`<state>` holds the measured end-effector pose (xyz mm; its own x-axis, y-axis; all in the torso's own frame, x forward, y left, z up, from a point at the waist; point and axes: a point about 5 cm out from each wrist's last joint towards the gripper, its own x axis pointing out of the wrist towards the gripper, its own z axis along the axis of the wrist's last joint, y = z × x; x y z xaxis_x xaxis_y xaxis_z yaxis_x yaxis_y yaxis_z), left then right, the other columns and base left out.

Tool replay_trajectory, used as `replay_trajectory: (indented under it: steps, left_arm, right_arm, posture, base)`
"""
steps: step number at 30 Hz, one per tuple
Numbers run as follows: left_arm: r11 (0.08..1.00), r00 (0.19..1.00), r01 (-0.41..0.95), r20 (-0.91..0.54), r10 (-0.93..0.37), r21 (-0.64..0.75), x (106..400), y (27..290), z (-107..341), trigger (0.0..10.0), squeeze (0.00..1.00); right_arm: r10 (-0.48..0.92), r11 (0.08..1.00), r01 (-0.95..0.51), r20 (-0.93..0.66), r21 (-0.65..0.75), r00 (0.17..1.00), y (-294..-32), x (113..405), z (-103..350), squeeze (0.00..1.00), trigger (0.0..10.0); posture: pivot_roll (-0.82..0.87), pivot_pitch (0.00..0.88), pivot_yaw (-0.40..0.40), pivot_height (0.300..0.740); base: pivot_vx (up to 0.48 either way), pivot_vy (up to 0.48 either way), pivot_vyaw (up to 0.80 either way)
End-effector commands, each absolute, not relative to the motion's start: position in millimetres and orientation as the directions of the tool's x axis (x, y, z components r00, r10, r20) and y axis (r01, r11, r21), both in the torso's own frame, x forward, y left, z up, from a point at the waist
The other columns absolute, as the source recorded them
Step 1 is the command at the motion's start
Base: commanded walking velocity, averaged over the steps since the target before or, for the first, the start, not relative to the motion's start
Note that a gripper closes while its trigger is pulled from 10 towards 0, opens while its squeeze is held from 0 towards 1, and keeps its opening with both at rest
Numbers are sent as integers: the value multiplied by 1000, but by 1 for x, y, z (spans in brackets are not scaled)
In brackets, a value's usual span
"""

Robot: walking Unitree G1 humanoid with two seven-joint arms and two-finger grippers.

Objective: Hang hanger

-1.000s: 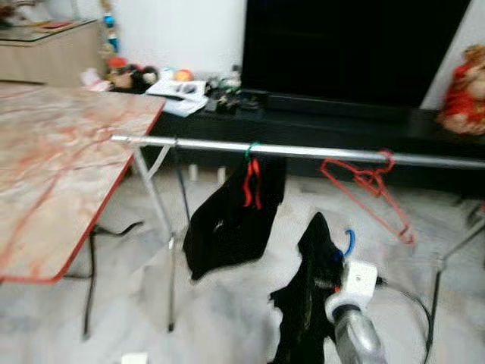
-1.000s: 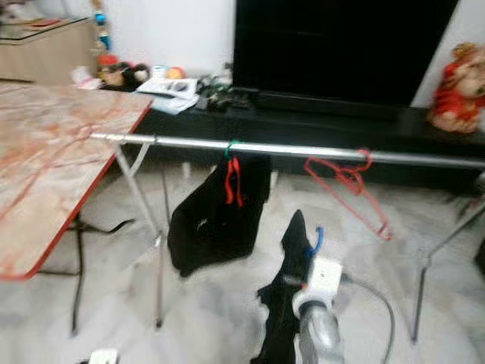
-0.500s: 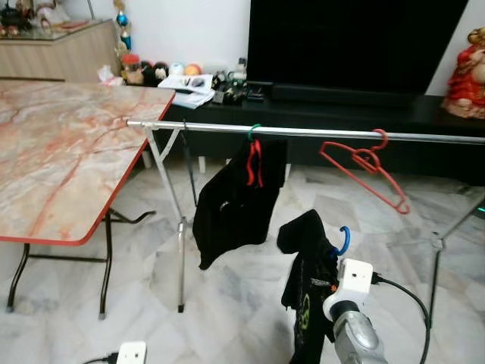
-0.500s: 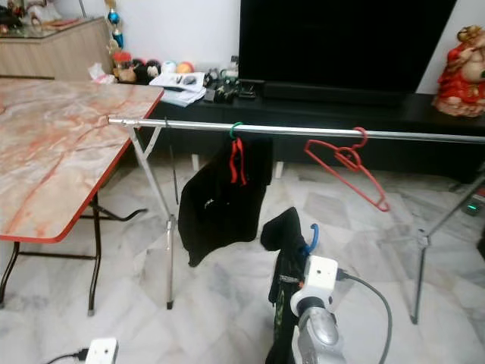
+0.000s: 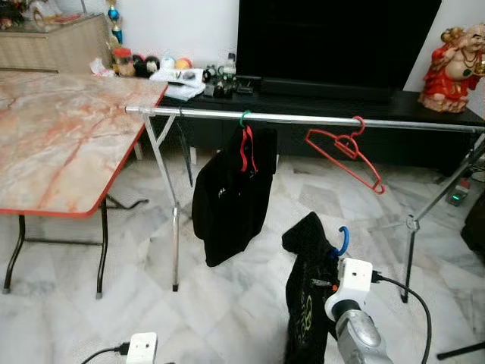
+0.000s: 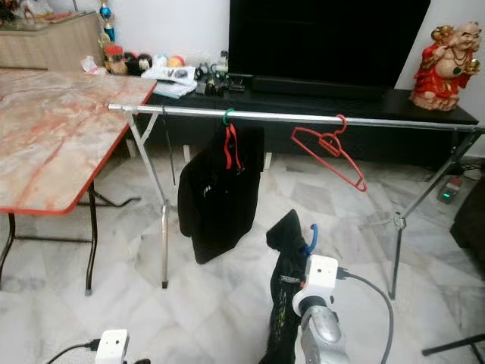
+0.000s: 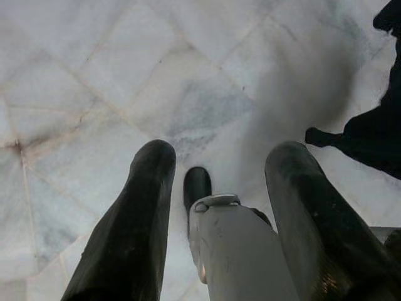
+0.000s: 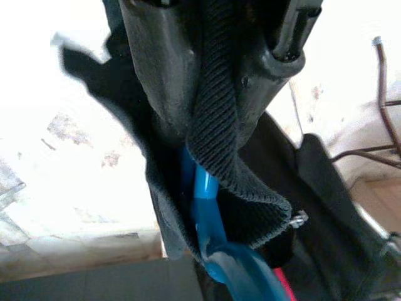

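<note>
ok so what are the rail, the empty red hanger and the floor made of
Rail: apparently bare metal tube, silvery with a bright sheen. Empty red hanger: thin, uniformly red, probably plastic or coated wire; hard to tell. Floor: polished marble-look tiles, grey veining, visible joints, soft reflections.

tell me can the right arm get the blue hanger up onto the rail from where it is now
Probably not yet. The right claw holds the blue hanger with its black garment well below and short of the rail. The stretch between the hung garment and red hanger looks free.
</note>
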<state>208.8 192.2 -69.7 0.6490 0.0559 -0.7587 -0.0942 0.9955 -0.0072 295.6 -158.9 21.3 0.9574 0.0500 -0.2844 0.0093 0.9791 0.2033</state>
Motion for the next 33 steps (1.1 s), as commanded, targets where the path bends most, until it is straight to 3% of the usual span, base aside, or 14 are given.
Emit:
replay_trajectory:
  steps: [1, 13, 19, 24, 26, 30, 33]
  left_arm:
    - [996, 642, -90, -765, 50, -11, 212, 185, -69, 10000, 0]
    - [998, 702, -68, -711, 48, 1, 219, 190, -63, 10000, 0]
    - [996, 752, 49, -659, 9, 69, 215, 201, -60, 10000, 0]
    - [982, 791, 153, -610, -54, 111, 216, 212, -52, 10000, 0]
    - [959, 808, 240, -578, -112, 150, 229, 209, -43, 10000, 0]
    - [919, 841, 336, -504, -193, 207, 253, 205, -23, 10000, 0]
    - [834, 845, 469, -420, -329, 290, 271, 194, -1, 10000, 0]
  right_arm:
    - [75, 981, -20, -279, 195, 957, -157, 300, 25, 0, 10000]
    - [163, 984, -128, -337, 125, 927, -157, 305, 24, 0, 10000]
    - [262, 963, -265, -388, 48, 884, -158, 307, 24, 0, 10000]
    - [425, 887, -461, -421, 19, 801, -153, 305, 25, 0, 10000]
    - [512, 806, -590, -450, -41, 732, -154, 303, 28, 0, 10000]
    - [605, 704, -708, -474, -56, 639, -162, 304, 38, 0, 10000]
    - [653, 622, -777, -488, -90, 579, -170, 306, 49, 0, 10000]
  posture:
    - [82, 0, -58, 740]
    - [80, 0, -64, 740]
    - [76, 0, -70, 740]
    - [82, 0, -73, 740]
    - [84, 0, -77, 740]
    - [82, 0, -82, 740]
    - [83, 0, -86, 740]
  base:
    - [-247, 0, 0]
    - [0, 0, 0]
    - [0, 0, 0]
    - [0, 0, 0]
    - [0, 0, 0]
    - [0, 0, 0]
    - [0, 0, 0]
